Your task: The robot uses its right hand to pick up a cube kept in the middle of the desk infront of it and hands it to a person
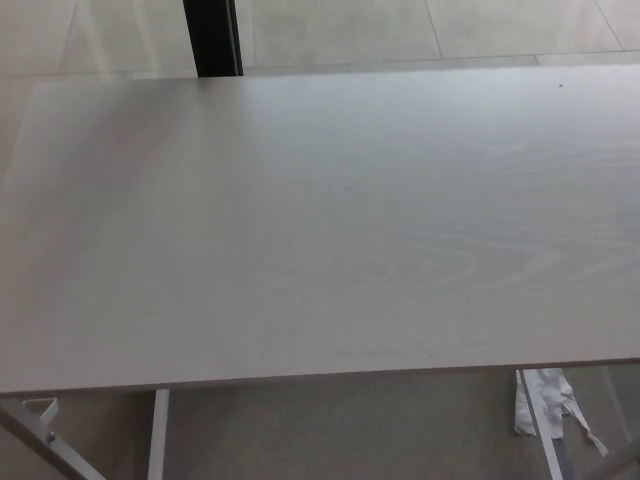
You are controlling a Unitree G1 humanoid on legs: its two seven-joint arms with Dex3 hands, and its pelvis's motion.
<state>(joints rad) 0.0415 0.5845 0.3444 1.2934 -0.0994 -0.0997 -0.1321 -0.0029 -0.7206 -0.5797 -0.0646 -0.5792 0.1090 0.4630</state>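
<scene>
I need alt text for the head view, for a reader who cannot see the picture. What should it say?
A pale wood-grain desk fills almost the whole view, and no cube, robot hand or person shows. Beyond its far edge lie a light tiled floor and a black post; below the near edge are white desk legs and a crumpled white scrap.

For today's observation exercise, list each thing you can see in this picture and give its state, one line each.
Desk: upright, pale wood-grain top, no cube showing on it.
Desk legs: white, standing on the floor below the near edge.
White tape or cloth strip: hanging loose by the near right leg.
Dark post: upright beyond the far edge.
Tiled floor: pale, visible beyond the desk.
Robot's hands: neither in view.
</scene>
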